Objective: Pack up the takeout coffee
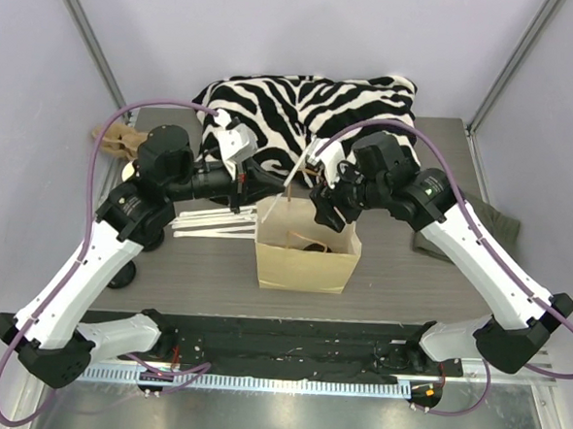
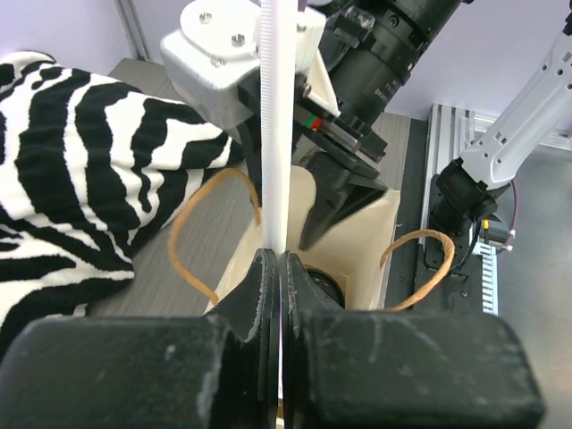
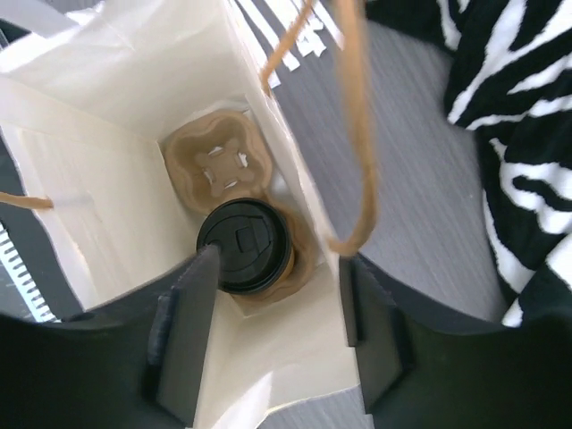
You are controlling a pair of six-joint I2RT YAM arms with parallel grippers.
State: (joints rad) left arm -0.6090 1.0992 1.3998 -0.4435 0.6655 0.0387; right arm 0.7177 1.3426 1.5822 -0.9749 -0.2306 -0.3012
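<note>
The takeout coffee (image 3: 246, 244), a brown paper cup with a black lid, sits in a cardboard carrier (image 3: 214, 165) at the bottom of the open paper bag (image 1: 303, 259). My right gripper (image 3: 277, 295) hangs open over the bag's mouth, holding nothing. Both of its fingers are up at the bag's rim, well above the lid. My left gripper (image 2: 274, 259) is shut on a thin white wrapped straw (image 2: 277, 134) that slants over the left side of the bag's mouth. Past the left fingers, the lid (image 2: 329, 288) peeks out inside the bag.
A zebra-striped cloth (image 1: 313, 104) lies behind the bag. Several white wrapped straws (image 1: 213, 225) lie on the table left of the bag. The bag's brown rope handles (image 3: 357, 134) arch over its rim. A dark cloth (image 1: 500, 228) sits at the right edge.
</note>
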